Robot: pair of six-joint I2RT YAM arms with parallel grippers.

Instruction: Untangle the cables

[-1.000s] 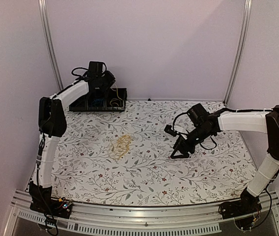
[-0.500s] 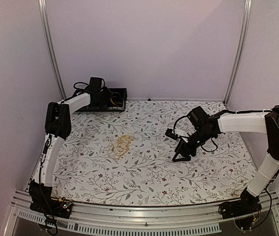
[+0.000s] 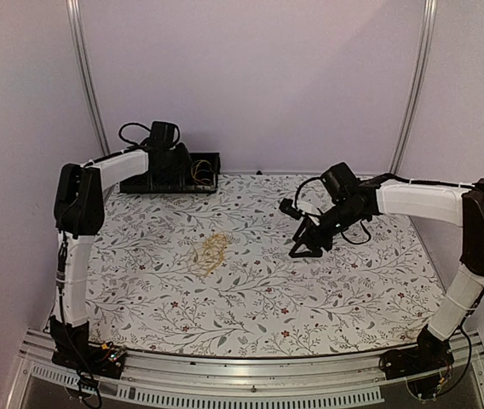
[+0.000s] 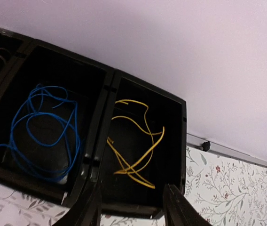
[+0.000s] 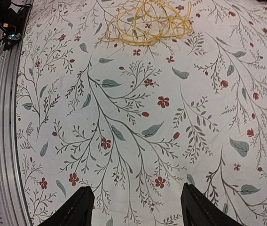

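Near the middle of the surface (image 3: 250,298) the yellow tangle of cables (image 5: 145,23) lies ahead of the right pincer (image 5: 136,207), open and empty; it should, I think, close on one outer loop only; the left pincer (image 4: 131,207), open too, hangs by the tray (image 4: 184,136).

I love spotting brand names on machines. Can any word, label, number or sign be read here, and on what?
None can be read.
The white arm shells, black divided bin and floral tablecloth show no writing.
The small board by the left arm's base is too small to tell.
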